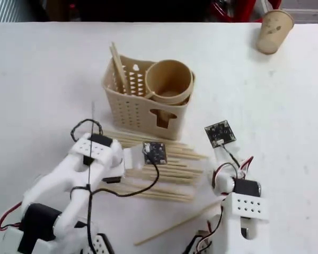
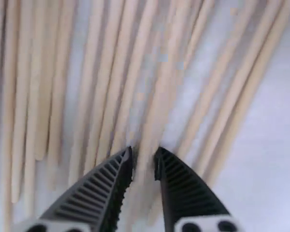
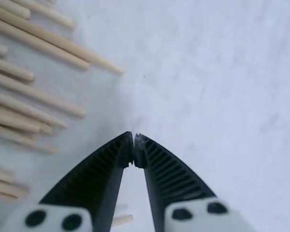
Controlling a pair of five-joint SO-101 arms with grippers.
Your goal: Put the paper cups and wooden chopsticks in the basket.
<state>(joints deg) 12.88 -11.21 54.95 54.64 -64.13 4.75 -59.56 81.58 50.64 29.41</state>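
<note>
A loose pile of wooden chopsticks (image 1: 172,169) lies on the white table in front of the cream basket (image 1: 140,114). The basket holds a stack of paper cups (image 1: 169,82) and a few upright chopsticks (image 1: 118,66). Another paper cup (image 1: 274,30) lies tilted at the far right corner. My left gripper (image 2: 144,162) is down in the pile, shut on a chopstick (image 2: 150,116) held between its fingers. My right gripper (image 3: 134,141) is shut with nothing in it, over bare table just beside the chopstick tips (image 3: 106,65).
One stray chopstick (image 1: 175,225) lies slanted near the front edge between the two arms. The left arm (image 1: 90,159) covers the pile's left end. The right arm (image 1: 244,203) stands at the front right. Open table stretches to the right of the basket.
</note>
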